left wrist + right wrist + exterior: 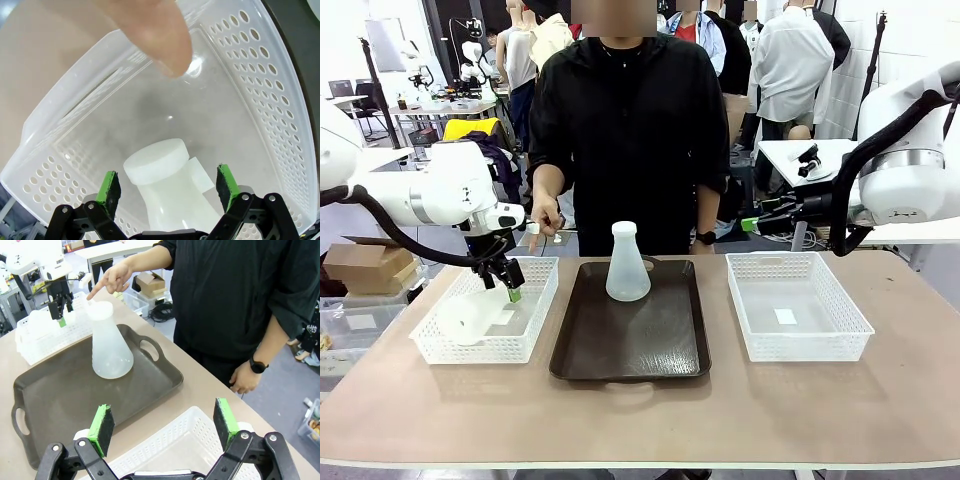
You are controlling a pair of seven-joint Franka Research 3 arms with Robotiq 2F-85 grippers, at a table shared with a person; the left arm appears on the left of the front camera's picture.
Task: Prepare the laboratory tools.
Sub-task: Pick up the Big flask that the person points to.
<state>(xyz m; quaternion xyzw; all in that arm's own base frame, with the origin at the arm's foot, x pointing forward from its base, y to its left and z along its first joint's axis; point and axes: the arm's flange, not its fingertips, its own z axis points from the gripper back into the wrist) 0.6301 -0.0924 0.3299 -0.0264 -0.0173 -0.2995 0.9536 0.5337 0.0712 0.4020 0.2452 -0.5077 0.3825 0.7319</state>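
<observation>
- The left gripper [166, 186] is closest in the left wrist view. Its two green pads [107, 186] are spread wide. They are not holding anything.
- Between the pads is the neck of one frosted conical flask [160, 167]. There is a gap on each side of the neck.
- This flask lies on its side inside the left white lattice basket [260, 100].
- A blurry fingertip [155, 35] shows at 12 o'clock in that view.
- The right gripper [163, 425] is also spread wide and holds nothing. It hangs in the air over the rim of the right white lattice basket [175, 440].
- From the front, the dark brown tray [630, 350] sits in the middle of the table [820, 410].
- The second conical flask [627, 265] stands upright on the tray, toward the tray's 12 o'clock side. Nothing touches it.
- The left basket [470, 350] is at the tray's 9 o'clock, just beside it. The lying flask [468, 318] is in there, and the left gripper [510, 283] reaches down into the basket's 1 o'clock corner.
- The right basket [800, 345] is at the tray's 3 o'clock.
- A person in black stands at the table's 12 o'clock side.
- One hand [546, 215] sticks out a finger, pointing down toward the left basket.
- The other hand [242, 380] hangs low by the table edge, with a dark watch on its wrist.
</observation>
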